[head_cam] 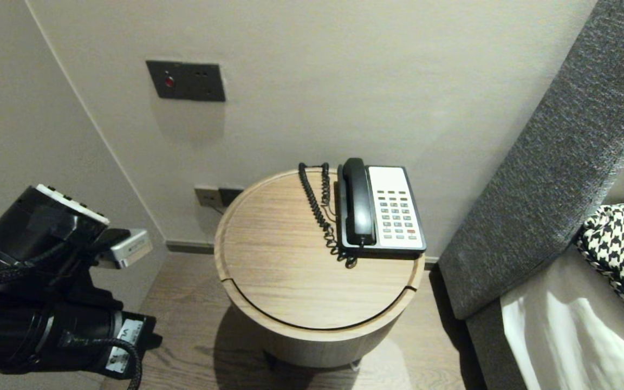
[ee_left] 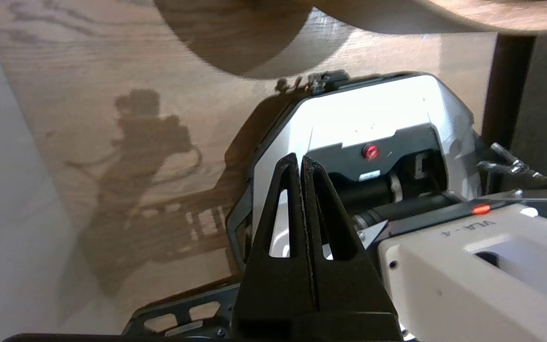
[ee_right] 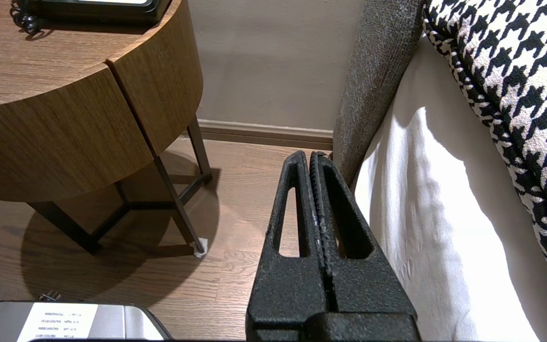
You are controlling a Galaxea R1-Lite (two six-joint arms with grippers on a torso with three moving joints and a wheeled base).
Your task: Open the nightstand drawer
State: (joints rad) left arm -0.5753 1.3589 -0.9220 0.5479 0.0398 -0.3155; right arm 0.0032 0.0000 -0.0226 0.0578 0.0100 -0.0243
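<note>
With our left tool [ee_left: 301, 161] clenched empty low beside the bench [head_cam: 268, 260] and our right tool [ee_right: 312, 156] parked, clenched too, we could clip its rim or snag the coiled cord [head_cam: 320, 211] of the telephone [head_cam: 393, 208] at its far right.

Bench [head_cam: 290, 281] is a light oak-look wood grain. On it, the telephone [head_cam: 393, 211] has a white face with grey keys and one red key, plus a black handset [head_cam: 358, 203] and a black coiled cord [head_cam: 320, 208]. Behind the bench there's a beige wall with a dark grey wall plate [head_cam: 186, 81] that has a red dot. Right of the bench: a speckled charcoal headboard [head_cam: 561, 162], a black-and-white houndstooth cushion [head_cam: 623, 249] and a white sheet [head_cam: 572, 346]. The floor [head_cam: 182, 303] under the bench is brown wood plank. Left claw [ee_left: 300, 161] and right claw [ee_right: 309, 156] are both matte black.
</note>
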